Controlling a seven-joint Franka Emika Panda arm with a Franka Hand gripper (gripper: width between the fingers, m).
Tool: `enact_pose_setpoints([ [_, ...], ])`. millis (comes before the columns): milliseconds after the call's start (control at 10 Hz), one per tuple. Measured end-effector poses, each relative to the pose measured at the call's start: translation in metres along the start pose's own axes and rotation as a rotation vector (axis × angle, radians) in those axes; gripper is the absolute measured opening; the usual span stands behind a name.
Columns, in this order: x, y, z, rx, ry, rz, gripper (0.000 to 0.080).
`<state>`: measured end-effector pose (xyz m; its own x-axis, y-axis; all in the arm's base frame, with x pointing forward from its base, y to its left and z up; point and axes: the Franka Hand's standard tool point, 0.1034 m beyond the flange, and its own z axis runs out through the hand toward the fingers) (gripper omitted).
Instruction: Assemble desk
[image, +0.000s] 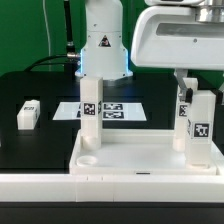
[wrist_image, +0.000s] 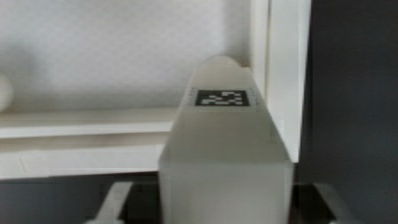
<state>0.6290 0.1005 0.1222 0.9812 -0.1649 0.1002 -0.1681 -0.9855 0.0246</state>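
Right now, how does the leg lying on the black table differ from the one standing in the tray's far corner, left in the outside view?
The loose leg lies flat on the black table, apart from the desk top; the standing leg is upright in the top's corner. Both are white, with black-and-white tags.

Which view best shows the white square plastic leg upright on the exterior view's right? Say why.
Exterior view: the white square plastic leg stands full height in the white tray-like desk top's corner. The wrist view gives only its foreshortened length and one tag, close up.
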Motion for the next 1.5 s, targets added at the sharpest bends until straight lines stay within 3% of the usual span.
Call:
enact_pose_setpoints([
  [400, -0.0011, -0.0013, 0.0003, 0.003, -0.002, 0.386, 0.0297],
  [700, -0.0010, -0.0044, 0.0016, 0.035, -0.003, 0.749, 0.0297],
  [1000, -0.0012, -0.0036, 0.0022, 0.040, -0.021, 1.001, 0.0297],
  [1500, -0.0017, -0.0046, 0.0026, 0.040, -0.027, 1.203, 0.0307],
])
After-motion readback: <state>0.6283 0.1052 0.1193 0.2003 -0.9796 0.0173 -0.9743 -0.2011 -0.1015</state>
